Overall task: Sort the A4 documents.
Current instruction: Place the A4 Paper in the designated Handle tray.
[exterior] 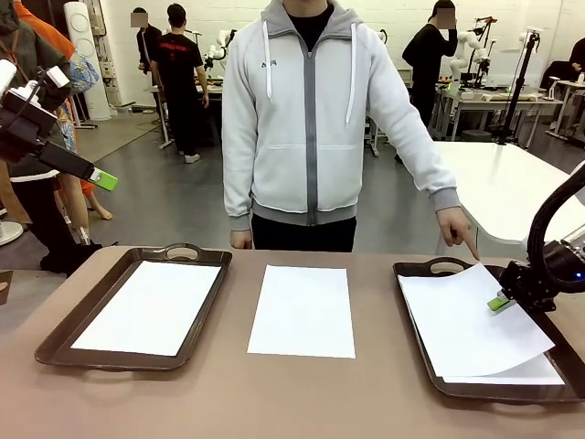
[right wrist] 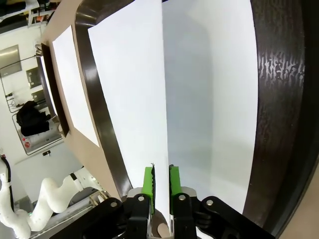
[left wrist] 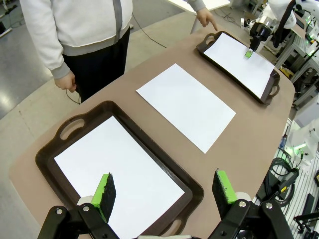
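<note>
One A4 document (exterior: 151, 306) lies flat in the left brown tray (exterior: 55, 343). Another A4 document (exterior: 303, 309) lies on the bare table between the trays. In the right tray (exterior: 512, 395) a top sheet (exterior: 462, 325) rests skewed and slightly bowed over a lower sheet (exterior: 539, 373). My right gripper (exterior: 498, 302) is at the top sheet's right edge. In the right wrist view its green pads (right wrist: 148, 181) stand a little apart around that edge (right wrist: 160, 172). My left gripper (exterior: 96, 174) hangs high at the far left, open and empty, above the left tray (left wrist: 164, 181).
A person in a grey hoodie stands at the far side. One of the person's hands (exterior: 457, 229) points a finger down at the right tray's far handle. The table's front strip is bare brown surface.
</note>
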`<act>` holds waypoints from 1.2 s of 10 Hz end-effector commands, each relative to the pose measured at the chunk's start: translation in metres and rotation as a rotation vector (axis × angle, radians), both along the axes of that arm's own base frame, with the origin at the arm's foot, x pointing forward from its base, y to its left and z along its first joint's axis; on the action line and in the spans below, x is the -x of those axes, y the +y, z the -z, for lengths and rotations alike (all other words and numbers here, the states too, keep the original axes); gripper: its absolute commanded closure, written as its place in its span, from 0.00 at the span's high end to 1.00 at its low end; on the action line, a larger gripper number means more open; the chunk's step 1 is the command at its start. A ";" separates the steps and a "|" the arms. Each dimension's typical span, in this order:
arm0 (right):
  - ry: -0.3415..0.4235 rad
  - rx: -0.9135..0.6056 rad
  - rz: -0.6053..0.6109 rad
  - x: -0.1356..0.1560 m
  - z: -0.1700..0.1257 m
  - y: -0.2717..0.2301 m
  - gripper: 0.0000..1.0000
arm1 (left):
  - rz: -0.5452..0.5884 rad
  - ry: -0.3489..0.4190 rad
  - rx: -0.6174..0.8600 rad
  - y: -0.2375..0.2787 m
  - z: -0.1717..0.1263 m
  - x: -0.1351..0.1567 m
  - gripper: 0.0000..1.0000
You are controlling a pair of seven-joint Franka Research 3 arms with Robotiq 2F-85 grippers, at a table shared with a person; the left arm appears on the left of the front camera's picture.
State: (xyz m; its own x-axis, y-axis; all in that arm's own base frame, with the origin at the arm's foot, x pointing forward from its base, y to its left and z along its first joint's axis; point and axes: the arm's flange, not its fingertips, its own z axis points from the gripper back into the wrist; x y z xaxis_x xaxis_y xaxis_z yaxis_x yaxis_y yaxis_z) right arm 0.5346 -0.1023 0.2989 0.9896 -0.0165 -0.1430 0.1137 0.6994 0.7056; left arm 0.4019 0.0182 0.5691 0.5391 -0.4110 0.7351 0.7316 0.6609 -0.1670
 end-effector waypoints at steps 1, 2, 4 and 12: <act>0.010 0.057 0.014 0.006 -0.003 0.002 0.36 | -0.005 -0.005 -0.003 -0.001 0.001 0.000 1.00; -0.002 0.072 0.026 0.007 -0.006 0.001 0.47 | -0.005 -0.005 -0.003 -0.001 0.001 0.000 1.00; 0.003 0.120 0.052 0.012 -0.008 -0.001 0.65 | -0.005 -0.005 -0.003 -0.001 0.001 0.000 1.00; -0.033 0.184 0.133 0.029 -0.015 0.005 1.00 | -0.005 -0.005 -0.003 -0.001 0.001 0.000 1.00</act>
State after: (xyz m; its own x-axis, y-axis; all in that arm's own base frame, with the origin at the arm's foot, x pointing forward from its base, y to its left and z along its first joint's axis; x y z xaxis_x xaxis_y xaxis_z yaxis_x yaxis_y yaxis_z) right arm 0.5073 -0.1079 0.3164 0.9851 -0.1426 -0.0961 0.1718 0.7998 0.5751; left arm 0.4018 0.0182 0.5691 0.5391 -0.4110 0.7351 0.7316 0.6609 -0.1670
